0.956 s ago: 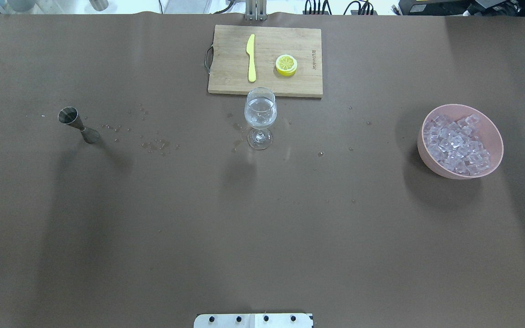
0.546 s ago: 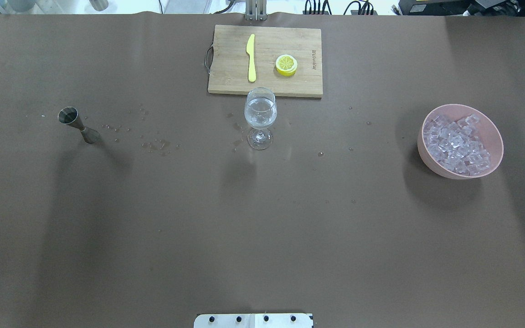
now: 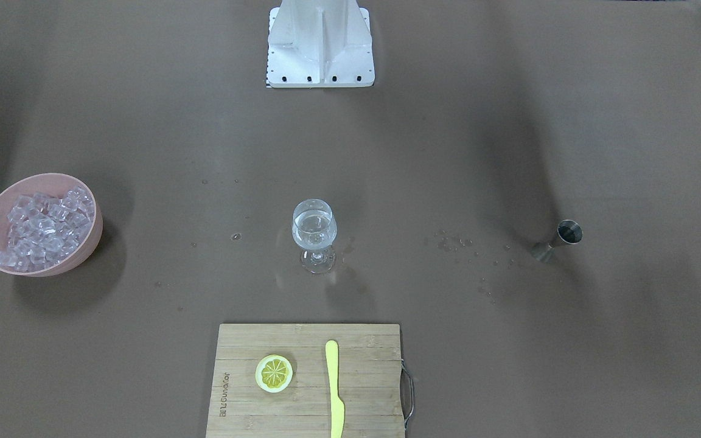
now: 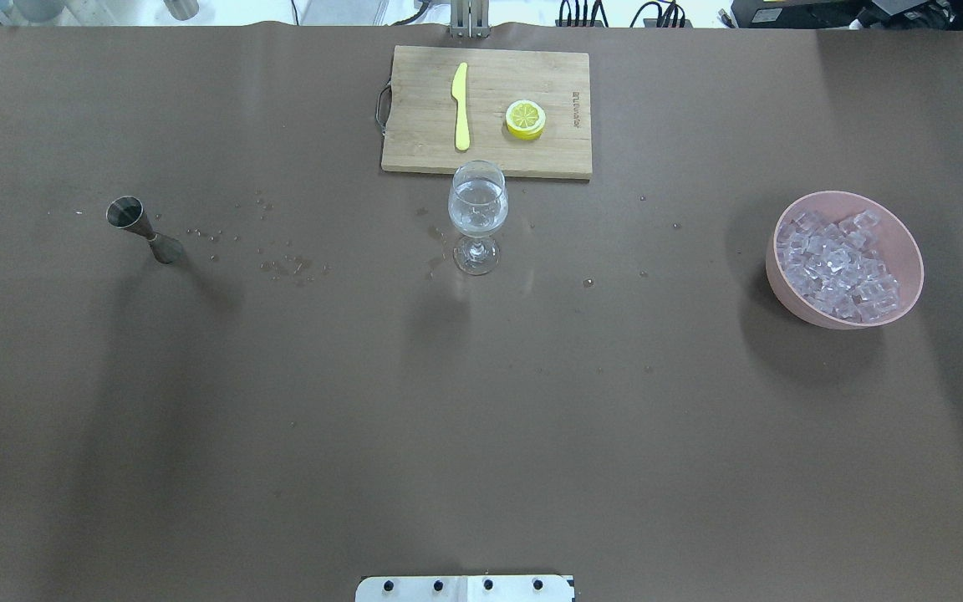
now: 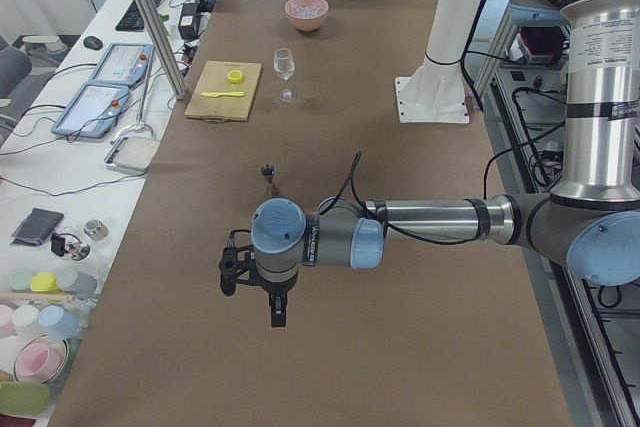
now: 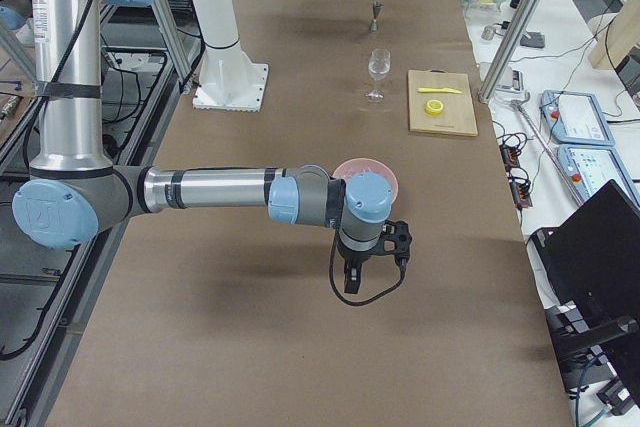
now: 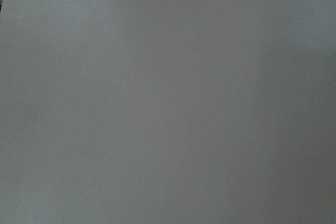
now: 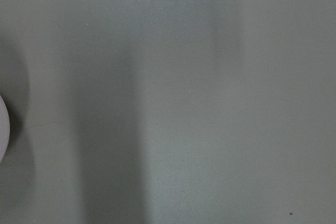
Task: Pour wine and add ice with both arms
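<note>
At centre, clear stemmed glass (image 4: 477,209); off to one side, glassy ice cubes (image 4: 837,272), pink bowl (image 4: 904,234)

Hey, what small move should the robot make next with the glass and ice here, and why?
Probably swing the right gripper over the pink bowl for a cube. The wine glass already holds clear liquid, the jigger stands set down, and the ice sits in the bowl, nearest that arm.

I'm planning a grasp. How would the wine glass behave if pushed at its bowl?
The wine glass would probably tip: clear liquid sits high over a thin stem and small foot. Its smooth wall likely slips and seems fragile. Tipping would probably spill it.
</note>
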